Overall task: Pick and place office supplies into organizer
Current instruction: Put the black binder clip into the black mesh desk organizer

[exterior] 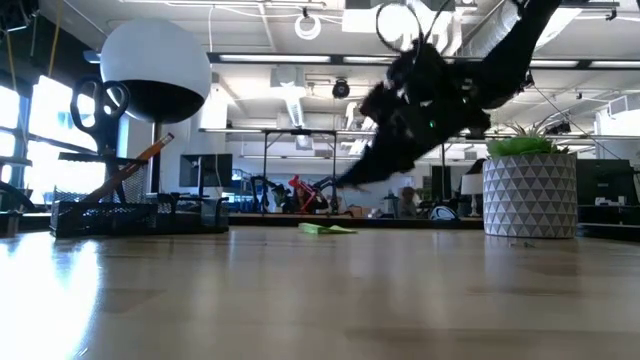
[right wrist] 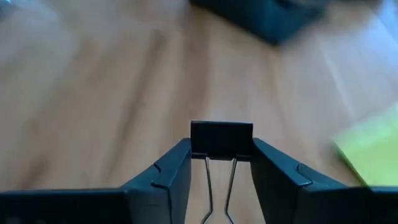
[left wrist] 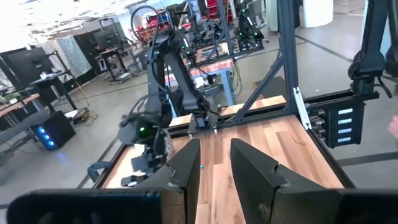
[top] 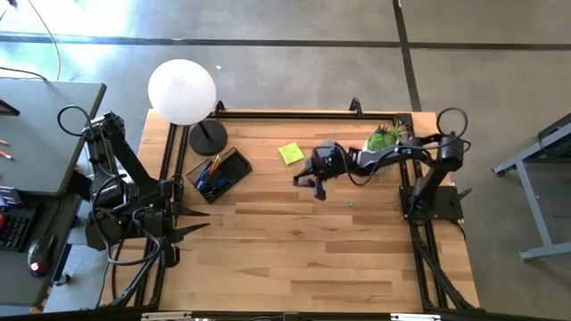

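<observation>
My right gripper (top: 314, 184) hangs over the middle of the table, between the yellow sticky-note pad (top: 291, 153) and a small blue eraser (top: 351, 202). It is shut on a black binder clip (right wrist: 222, 138). The black organizer (top: 219, 172) lies to its left, near the lamp, with orange pencils and blue-handled scissors (exterior: 96, 101) standing in it. In the low view the gripper (exterior: 352, 180) is above the table top and the pad (exterior: 325, 229) lies flat. My left gripper (top: 192, 218) waits open at the table's left edge. My right gripper pinches the binder clip by the two ends of its black body (right wrist: 199, 139), at the free ends of the fingers (right wrist: 166, 168). The clip's wire handles (right wrist: 219, 186) reach back between the fingers. The fingers slant down from the table's right, and the clip is lifted clear of the table.
A white globe lamp (top: 182, 92) with a round black base (top: 207, 137) stands at the far left corner. A potted green plant (top: 385, 138) in a white pot (exterior: 530, 195) stands at the far right. The near half of the wooden table (top: 303, 267) is bare wood.
</observation>
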### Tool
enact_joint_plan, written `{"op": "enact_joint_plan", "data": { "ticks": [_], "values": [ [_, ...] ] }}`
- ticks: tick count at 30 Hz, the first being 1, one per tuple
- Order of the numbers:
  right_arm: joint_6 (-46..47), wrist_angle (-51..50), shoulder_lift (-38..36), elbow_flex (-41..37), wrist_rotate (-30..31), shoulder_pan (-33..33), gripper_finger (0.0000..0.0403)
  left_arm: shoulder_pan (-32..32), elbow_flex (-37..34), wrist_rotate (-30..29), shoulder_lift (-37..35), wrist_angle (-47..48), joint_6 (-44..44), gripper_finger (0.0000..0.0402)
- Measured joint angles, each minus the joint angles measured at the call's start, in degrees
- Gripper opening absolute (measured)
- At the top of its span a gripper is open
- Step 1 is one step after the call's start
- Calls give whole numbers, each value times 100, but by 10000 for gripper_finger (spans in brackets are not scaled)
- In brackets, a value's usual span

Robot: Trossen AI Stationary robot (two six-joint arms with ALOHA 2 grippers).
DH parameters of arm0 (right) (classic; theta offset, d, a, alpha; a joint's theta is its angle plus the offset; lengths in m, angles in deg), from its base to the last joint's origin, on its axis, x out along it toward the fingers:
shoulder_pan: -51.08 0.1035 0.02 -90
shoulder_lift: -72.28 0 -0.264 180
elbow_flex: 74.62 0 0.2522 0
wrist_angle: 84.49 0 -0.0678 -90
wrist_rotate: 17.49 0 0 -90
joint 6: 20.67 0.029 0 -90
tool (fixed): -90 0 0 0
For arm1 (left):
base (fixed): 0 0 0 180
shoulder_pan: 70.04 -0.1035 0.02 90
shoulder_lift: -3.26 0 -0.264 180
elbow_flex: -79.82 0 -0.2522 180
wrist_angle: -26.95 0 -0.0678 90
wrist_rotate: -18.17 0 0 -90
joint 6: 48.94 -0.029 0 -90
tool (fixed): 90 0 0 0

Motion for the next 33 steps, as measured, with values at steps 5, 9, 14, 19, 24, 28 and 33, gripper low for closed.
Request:
{"op": "enact_joint_plan", "data": {
  "ticks": [5,9,14,19,24,28,33],
  "values": [
    [30,589,58,452,482,737,134,0,0,5,-2,-4,0,79],
    [-59,773,365,1012,1250,1239,134,0,1,-52,-2,-61,-7,79],
    [-402,716,1097,2192,1521,1476,134,0,1,-75,-2,-89,-11,79],
    [-480,312,2155,3880,1547,1398,134,0,0,-48,-1,-84,-20,79],
    [-432,-719,3287,5708,1497,1323,134,0,1,-36,17,-91,8,79],
    [-586,-1798,4045,6981,1301,1326,134,0,1,-37,17,-90,20,79],
    [-1081,-2619,4708,8101,1304,1326,134,0,-1,-34,37,-37,148,79]
  ]
}}
